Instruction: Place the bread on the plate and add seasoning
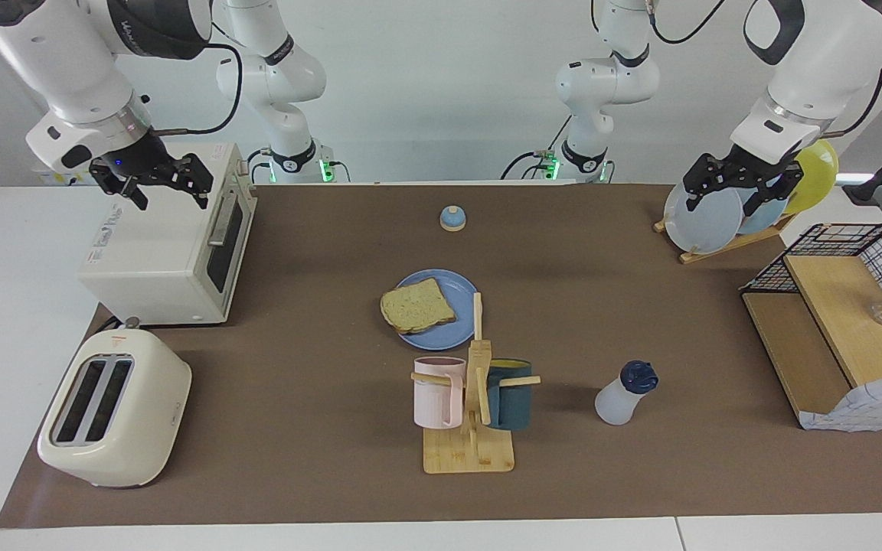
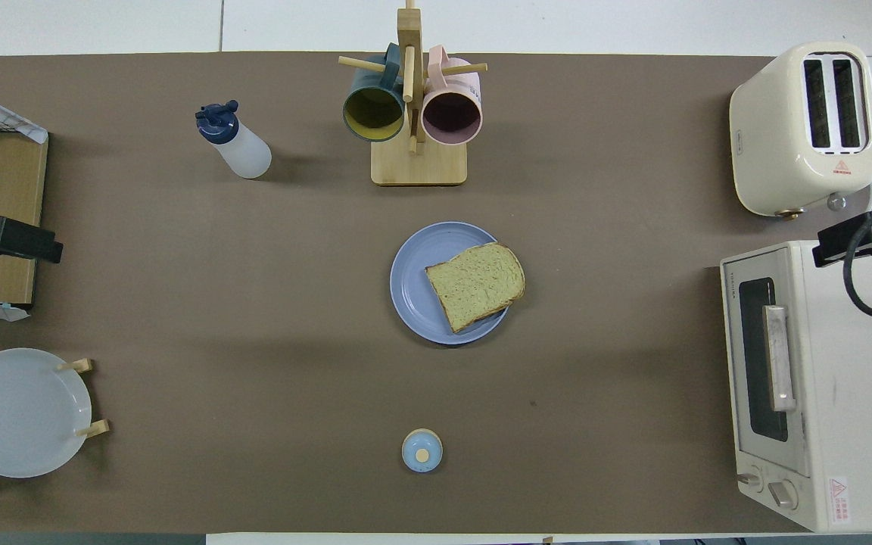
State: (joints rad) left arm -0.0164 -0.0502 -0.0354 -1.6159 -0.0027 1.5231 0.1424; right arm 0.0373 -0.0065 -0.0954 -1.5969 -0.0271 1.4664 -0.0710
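From my remote station I see the bread (image 1: 417,304), a pale tan slice with a darker brown crust, lying on the round blue plate (image 1: 452,330) mid-table and overhanging its rim, while the seasoning (image 1: 625,392), a translucent white bottle with a navy cap, stands beside the mug rack (image 1: 471,398). I read "TOSHIBA" faintly on the toaster oven (image 2: 807,386). The left gripper (image 1: 739,180) hangs near the wooden crate and the right gripper (image 1: 154,182) over the toaster oven, both jaws spread wide and empty.
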